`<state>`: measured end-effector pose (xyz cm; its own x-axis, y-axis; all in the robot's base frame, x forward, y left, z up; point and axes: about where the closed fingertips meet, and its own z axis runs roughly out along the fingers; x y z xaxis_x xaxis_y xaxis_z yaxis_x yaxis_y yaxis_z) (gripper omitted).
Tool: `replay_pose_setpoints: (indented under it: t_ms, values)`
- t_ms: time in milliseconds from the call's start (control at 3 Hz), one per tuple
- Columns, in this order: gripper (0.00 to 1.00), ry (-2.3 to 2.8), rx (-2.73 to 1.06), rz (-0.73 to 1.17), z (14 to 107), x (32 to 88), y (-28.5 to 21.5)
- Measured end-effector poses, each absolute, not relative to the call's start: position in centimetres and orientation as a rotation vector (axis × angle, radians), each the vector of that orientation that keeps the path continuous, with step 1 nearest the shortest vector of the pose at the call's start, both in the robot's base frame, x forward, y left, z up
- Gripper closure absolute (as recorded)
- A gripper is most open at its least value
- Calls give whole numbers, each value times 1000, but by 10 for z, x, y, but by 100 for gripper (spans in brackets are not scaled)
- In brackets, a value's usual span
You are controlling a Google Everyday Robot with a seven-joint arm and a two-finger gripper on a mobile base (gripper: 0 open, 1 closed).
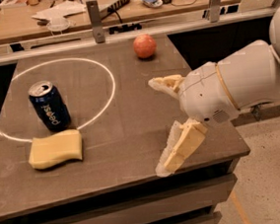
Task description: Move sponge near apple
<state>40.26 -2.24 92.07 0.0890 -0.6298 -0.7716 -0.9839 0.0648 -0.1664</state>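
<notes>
Closest to us is the front of the dark table (112, 178), and over its right side hangs the robot's gripper (157, 127). Its two padded yellow fingers (183, 144) are spread wide apart and hold nothing. The sponge (55, 149) lies flat near the front left of the table, well apart from the gripper. It looks soft and very light, so I think it will squash when pinched and will not slip much. It cannot break. A good place to take it seems to be across its short sides, near the middle, with the fingers coming down from above. Just behind the sponge stands a blue Pepsi can (49, 105), very near it, so the gripper should stay away from that side or the can may tip over. The can stands inside a thin white ring (112, 82) on the table. Far back, close to the rear edge, sits the apple (145, 46), round and reddish, well apart from the sponge.
</notes>
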Motion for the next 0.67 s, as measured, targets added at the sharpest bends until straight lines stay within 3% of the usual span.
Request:
replay_pose_setpoints:
  t_ms: [667]
  values:
    - [0, 1545, -1596, 731, 885, 413, 27]
